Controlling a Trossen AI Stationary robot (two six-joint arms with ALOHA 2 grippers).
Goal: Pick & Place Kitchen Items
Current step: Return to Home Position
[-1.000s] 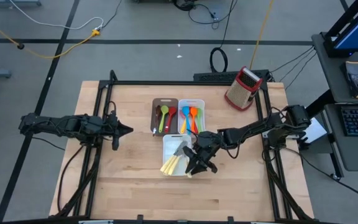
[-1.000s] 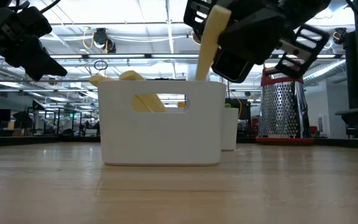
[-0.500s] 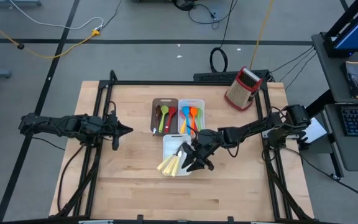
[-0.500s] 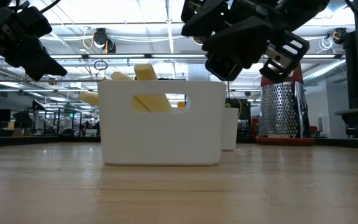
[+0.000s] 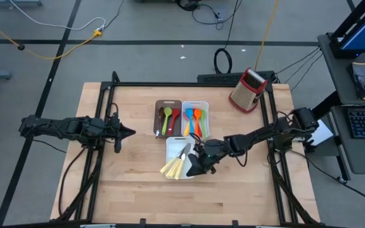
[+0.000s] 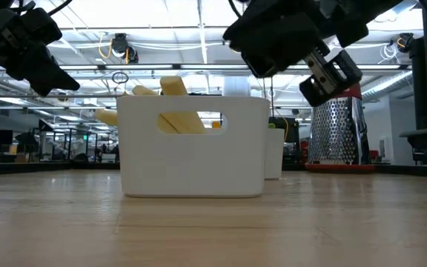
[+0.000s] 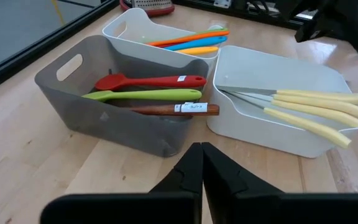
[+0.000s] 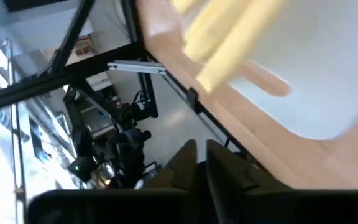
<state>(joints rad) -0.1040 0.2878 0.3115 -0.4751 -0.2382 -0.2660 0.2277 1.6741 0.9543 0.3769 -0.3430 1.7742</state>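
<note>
Readable text: none can be made out in any view.
Brown spoon [image 7: 160, 110]: a white sticker [image 7: 194, 107] on the handle carries a few dark printed characters, too small to read.
Red spoon [image 7: 148, 81]: a small white tag [image 7: 182, 79] sits near the handle's end; its print is not legible.
Green spoon [image 7: 142, 95]: no label shows on the handle.
Carrier: all three spoons lie side by side in the dark bin [image 7: 104, 121] on the tabletop.
</note>
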